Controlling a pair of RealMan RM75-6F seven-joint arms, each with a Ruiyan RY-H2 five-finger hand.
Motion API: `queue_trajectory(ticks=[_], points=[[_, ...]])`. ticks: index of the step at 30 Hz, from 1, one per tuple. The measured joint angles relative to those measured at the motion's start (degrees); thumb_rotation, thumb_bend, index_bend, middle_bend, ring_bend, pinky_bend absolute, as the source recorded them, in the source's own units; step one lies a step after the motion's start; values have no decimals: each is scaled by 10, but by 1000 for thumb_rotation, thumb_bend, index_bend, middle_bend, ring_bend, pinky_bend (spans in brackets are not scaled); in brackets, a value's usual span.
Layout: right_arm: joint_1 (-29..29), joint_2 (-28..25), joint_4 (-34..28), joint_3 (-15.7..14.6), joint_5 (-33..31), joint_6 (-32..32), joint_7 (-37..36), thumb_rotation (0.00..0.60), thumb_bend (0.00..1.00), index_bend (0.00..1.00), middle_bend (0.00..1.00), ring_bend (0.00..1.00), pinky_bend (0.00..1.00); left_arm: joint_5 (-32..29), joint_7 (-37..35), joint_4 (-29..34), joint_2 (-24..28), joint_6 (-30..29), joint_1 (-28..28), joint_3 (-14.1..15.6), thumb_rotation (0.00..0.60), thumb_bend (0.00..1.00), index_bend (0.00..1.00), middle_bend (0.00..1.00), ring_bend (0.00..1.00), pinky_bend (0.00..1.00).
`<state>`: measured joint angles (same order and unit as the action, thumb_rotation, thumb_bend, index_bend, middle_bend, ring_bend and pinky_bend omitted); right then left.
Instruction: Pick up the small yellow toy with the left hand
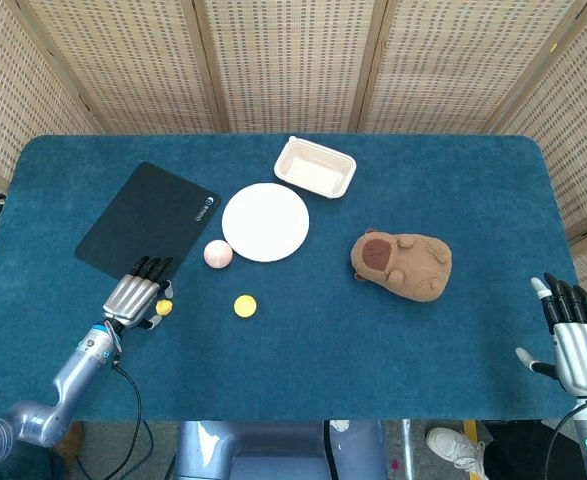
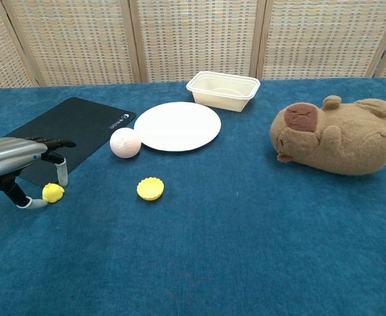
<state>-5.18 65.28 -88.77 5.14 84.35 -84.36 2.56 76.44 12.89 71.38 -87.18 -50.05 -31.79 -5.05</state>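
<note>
The small yellow toy (image 1: 164, 307) (image 2: 52, 192) lies on the blue table just off the near corner of the black mat. My left hand (image 1: 135, 296) (image 2: 23, 160) is just left of it, palm down, fingers spread and holding nothing; the thumb tip sits beside the toy on the near side. My right hand (image 1: 576, 345) rests open at the table's front right edge, far from the toy, and does not show in the chest view.
A black mat (image 1: 148, 228), a pink ball (image 1: 218, 254), a yellow scalloped cup (image 1: 244, 306), a white plate (image 1: 265, 222) and a cream tray (image 1: 315, 168) fill the left and middle. A brown plush capybara (image 1: 401, 264) lies to the right.
</note>
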Motion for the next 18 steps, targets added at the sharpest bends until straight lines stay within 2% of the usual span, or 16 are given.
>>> queue_trajectory(ticks=[10,18], points=[[0,2,1,1,-3,1,2,600,0,0,0,0,0,6,-20,3,8,-9,-3,6,600,294,520,0,0,0],[0,1,0,0,-3,0,1,600,0,0,0,0,0,27,-42,60,42,-39,-9,-8,600,302,525,0,0,0]])
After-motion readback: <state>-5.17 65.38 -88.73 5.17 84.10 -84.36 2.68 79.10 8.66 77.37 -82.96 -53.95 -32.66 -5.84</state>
